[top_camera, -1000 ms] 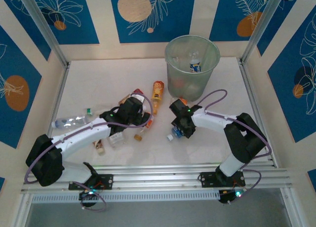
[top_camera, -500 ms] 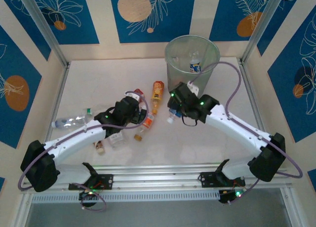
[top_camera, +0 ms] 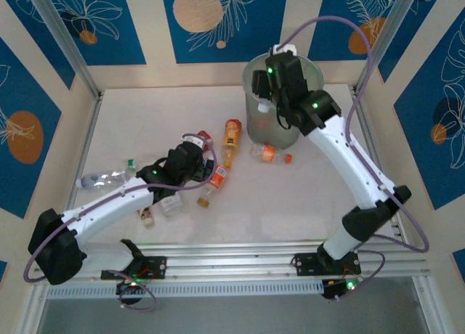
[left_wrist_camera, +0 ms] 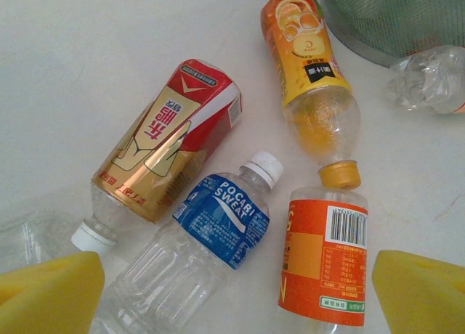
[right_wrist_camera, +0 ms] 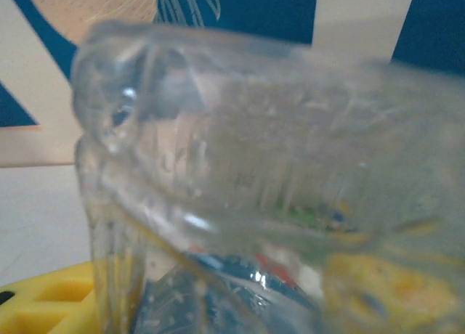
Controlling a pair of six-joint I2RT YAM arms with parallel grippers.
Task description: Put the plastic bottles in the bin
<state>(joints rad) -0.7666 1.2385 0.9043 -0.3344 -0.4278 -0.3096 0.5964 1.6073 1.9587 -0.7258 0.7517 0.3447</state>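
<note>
The right gripper (top_camera: 278, 76) had swung up to hang over the bin (top_camera: 245, 76), clenched on a clear bottle (right_wrist_camera: 254, 167), so a drop looked due. The left gripper (left_wrist_camera: 232, 290) hung released over bottles (left_wrist_camera: 218, 218) lying left of the bin.

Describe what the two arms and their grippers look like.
The left arm and right arm each have white links, black joints and a loose purple cable. Small green lights glow on the black wrist housings. The left gripper has yellow foam fingertips.
</note>
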